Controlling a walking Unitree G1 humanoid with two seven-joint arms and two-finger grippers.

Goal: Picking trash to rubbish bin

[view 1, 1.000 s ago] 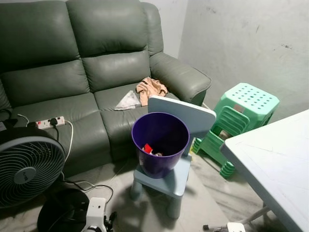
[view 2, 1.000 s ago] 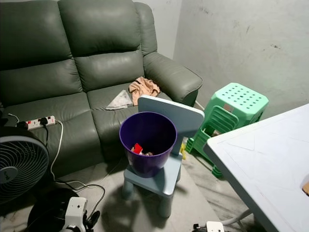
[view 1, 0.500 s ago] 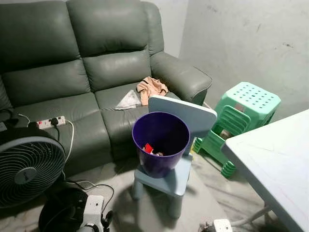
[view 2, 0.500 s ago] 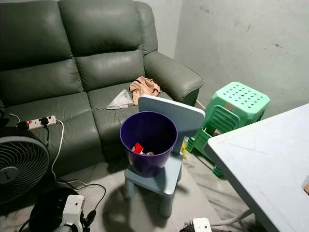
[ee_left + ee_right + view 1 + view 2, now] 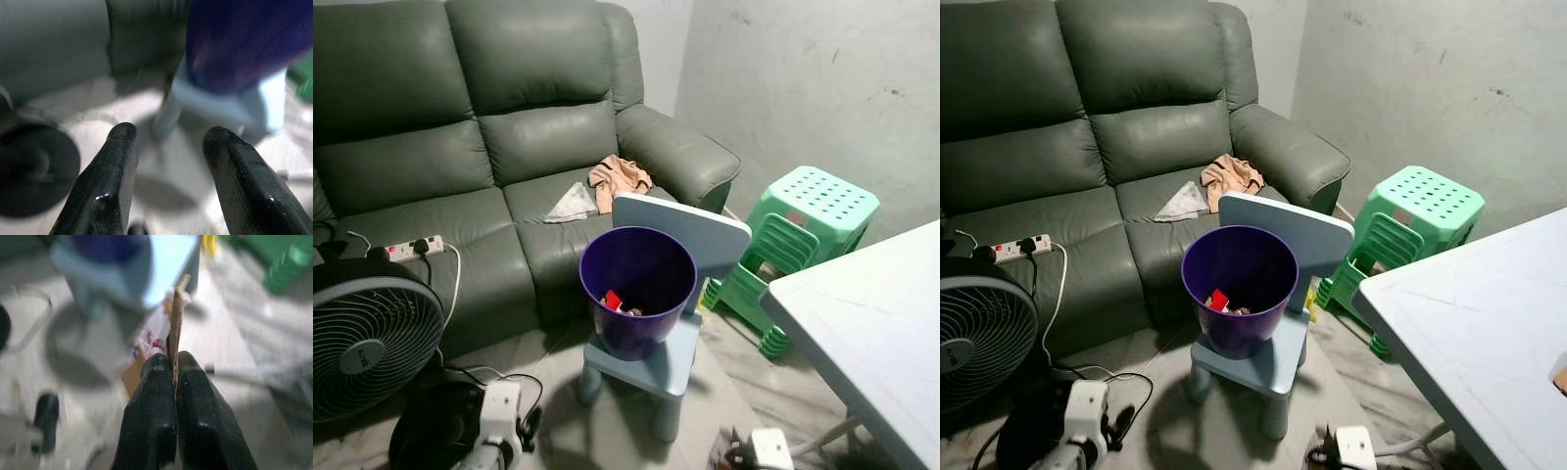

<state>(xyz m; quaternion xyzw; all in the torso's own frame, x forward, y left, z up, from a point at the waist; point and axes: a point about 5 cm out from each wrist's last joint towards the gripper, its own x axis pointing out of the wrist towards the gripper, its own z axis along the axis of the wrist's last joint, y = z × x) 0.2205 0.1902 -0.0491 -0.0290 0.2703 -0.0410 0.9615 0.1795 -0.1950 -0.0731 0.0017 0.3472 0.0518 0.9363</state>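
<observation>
One thin brown cardboard scrap [image 5: 176, 308] is pinched edgewise by the right gripper [image 5: 175, 363]; slipping is risked before the round purple plastic bin [image 5: 637, 290] at twelve o'clock. The left gripper [image 5: 168, 134] is held spread, empty.

Shiny purple plastic bin [image 5: 637, 294] on a smooth, pale blue plastic chair [image 5: 671, 294]. Soft, shiny green leather sofa [image 5: 499, 147]. Crumpled cloth [image 5: 619, 176] on its seat. Matt green plastic stools [image 5: 798, 235]. Smooth white table [image 5: 871, 333]. Glossy black fingers [image 5: 154, 431] pinching thin brown card [image 5: 176, 328].
</observation>
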